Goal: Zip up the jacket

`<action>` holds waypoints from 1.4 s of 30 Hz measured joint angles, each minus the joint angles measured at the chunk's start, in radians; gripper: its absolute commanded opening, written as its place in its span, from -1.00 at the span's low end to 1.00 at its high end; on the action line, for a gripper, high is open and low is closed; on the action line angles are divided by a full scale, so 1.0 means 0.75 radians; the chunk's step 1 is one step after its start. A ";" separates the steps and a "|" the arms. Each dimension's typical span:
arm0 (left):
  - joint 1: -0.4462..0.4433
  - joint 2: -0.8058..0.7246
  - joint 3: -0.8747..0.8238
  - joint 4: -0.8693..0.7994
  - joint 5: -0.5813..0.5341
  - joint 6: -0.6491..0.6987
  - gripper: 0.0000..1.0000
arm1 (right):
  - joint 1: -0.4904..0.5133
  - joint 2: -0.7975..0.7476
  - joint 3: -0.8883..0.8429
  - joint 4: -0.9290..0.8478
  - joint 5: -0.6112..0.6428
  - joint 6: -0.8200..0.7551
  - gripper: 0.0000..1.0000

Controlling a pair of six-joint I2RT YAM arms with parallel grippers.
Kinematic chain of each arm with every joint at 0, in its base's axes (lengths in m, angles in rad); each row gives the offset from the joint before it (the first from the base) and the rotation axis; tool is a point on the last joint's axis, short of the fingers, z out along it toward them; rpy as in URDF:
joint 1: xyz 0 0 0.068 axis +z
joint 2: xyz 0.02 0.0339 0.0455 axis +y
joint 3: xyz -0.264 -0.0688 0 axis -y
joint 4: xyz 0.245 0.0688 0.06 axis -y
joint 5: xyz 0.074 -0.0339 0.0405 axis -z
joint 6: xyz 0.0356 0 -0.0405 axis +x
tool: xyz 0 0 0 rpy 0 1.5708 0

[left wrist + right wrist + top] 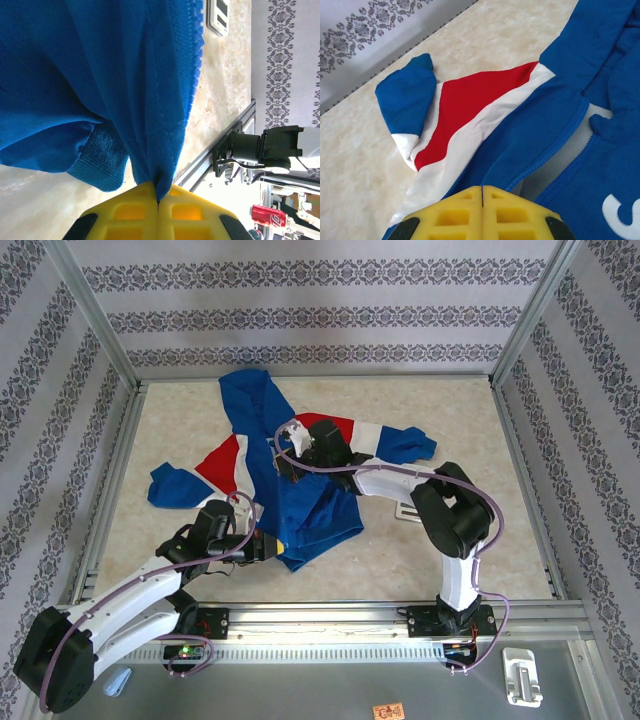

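Note:
The jacket (322, 518) lies spread on the table, hood (250, 400) toward the back, with red and white panels on chest and sleeves. My left gripper (268, 545) is at its near hem. In the left wrist view its yellow fingers (125, 212) are shut on a fold of blue fabric (159, 175), and a zipper edge (198, 55) hangs beside the fold. My right gripper (287, 452) is moving over the chest. Its fingers (455, 215) are shut above the front edge of the jacket (530, 145), where the two zipper edges lie apart over pale lining (570, 155). White lettering (620, 210) shows at right.
A small white plate-like object (408, 510) lies on the table under my right arm. Aluminium rails (330, 612) border the table, and patterned walls close in three sides. Off the table, a red can (267, 216) stands beyond the near rail.

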 measured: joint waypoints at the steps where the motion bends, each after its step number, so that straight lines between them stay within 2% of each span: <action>1: 0.000 0.006 0.000 -0.001 0.000 0.001 -1.00 | -0.004 0.013 0.016 -0.003 -0.005 0.001 -1.00; 11: 0.000 0.036 0.000 0.003 -0.001 0.000 -1.00 | -0.051 0.156 0.201 -0.022 -0.034 0.016 -1.00; 20: 0.000 0.027 -0.001 0.012 -0.001 -0.003 -1.00 | -0.066 0.304 0.457 -0.138 -0.051 0.019 -1.00; 42: 0.000 -0.018 -0.013 0.011 0.001 -0.010 -1.00 | -0.106 0.572 0.897 -0.285 -0.019 -0.006 -1.00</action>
